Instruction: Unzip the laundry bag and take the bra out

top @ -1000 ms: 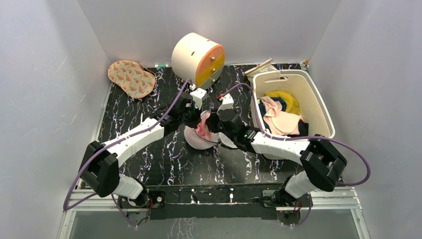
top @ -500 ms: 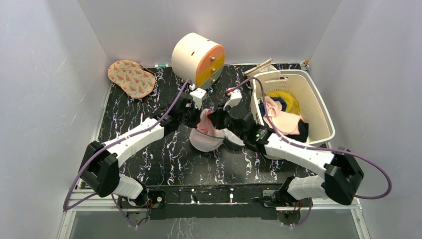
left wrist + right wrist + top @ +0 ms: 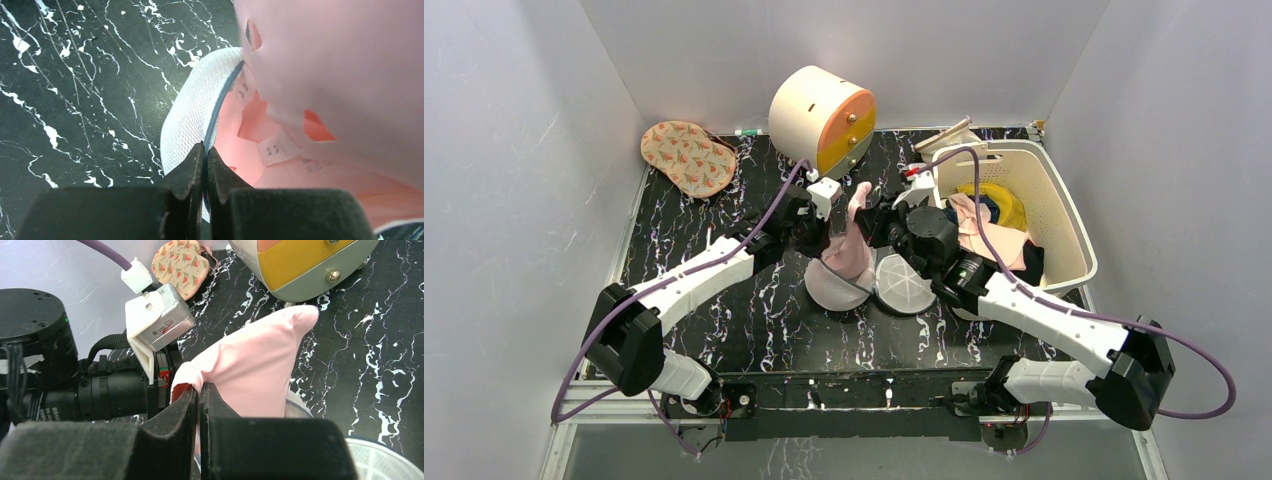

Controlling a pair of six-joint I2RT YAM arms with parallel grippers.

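Black white-veined marble bench [image 3: 724, 310]: open room on left & near side. Cream-and-orange cylindrical cabinet [image 3: 822, 118] at back, cream slotted plastic basket [image 3: 1064, 215] along rt edge. Round white mesh laundry bag [image 3: 904, 285] lies unzipped mid-bench, halves spread. Pale pink padded bra [image 3: 852, 235] is partly out, one end raised. L hand [image 3: 204, 165] pressed tight on bag's zipper rim. R hand [image 3: 198, 400] pinching bra fabric.

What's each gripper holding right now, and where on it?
The left gripper pinches the laundry bag at its zippered rim; right gripper pinches the bra by a fabric edge.
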